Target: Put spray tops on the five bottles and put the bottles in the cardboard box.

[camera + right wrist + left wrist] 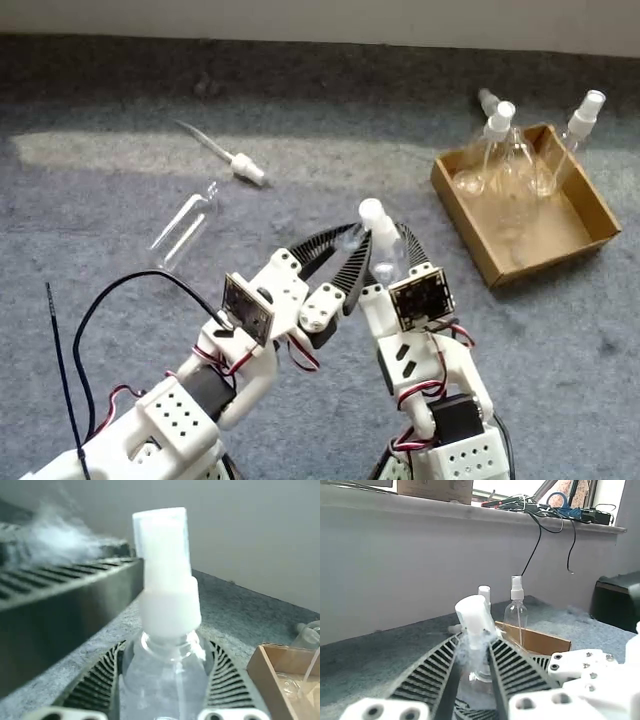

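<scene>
The right tool (386,256) is clamped on the body of a clear bottle (386,264) that stands upright near the middle of the grey worktop (330,130). In the right wrist view the ribbed fingers (227,685) press against both sides of the clear bottle (165,685), just under its shoulder. A white spray top (372,213) sits on the neck, slightly tilted in the left wrist view (474,614) and upright in the right wrist view (165,575).

The left tool (352,250) comes in from 8 o'clock of the bottle, and its jaws are shut beside the spray top. From its own camera, the left tool (475,640) has both black fingers (507,662) shut together beside the white cap.

The cardboard box (560,235) lies at 2 o'clock of the held bottle, well apart from it. Three capped bottles (515,165) rest in it, leaning toward its far end with their white tops over the rim. One of them stands behind the box wall (540,640) in the left wrist view.

At 9 o'clock of the held bottle, an uncapped bottle (185,230) lies on its side on the worktop. Just beyond it, at 12 o'clock of that bottle, lies a loose spray top (245,168) with its thin dip tube (200,138) pointing away. A black cable (120,295) loops beside the left arm.
</scene>
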